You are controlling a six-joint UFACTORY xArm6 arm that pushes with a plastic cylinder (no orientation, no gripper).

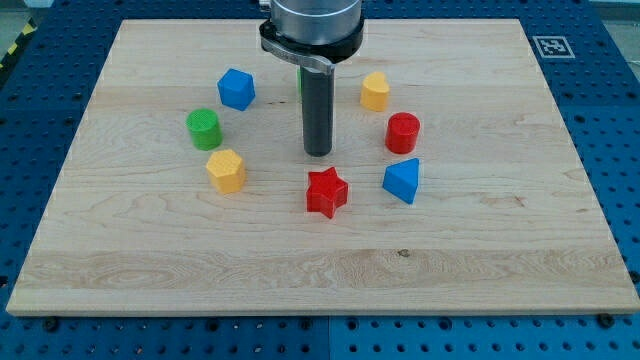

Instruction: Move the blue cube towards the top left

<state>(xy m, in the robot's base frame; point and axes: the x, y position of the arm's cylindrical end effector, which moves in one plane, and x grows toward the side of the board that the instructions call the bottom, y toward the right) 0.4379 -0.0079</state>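
The blue cube (237, 88) sits on the wooden board (130, 250) at the upper left of a ring of blocks. My tip (318, 153) rests on the board in the middle of the ring, to the right of and below the blue cube, apart from it. It stands just above the red star (326, 192). A sliver of green (301, 82) shows behind the rod; its shape is hidden.
A green cylinder (203, 128) and a yellow hexagonal block (226, 170) lie below the blue cube. At the right are a yellow block (375, 91), a red cylinder (403, 132) and a blue triangular block (403, 180). A marker tag (552, 46) is beside the board's top right corner.
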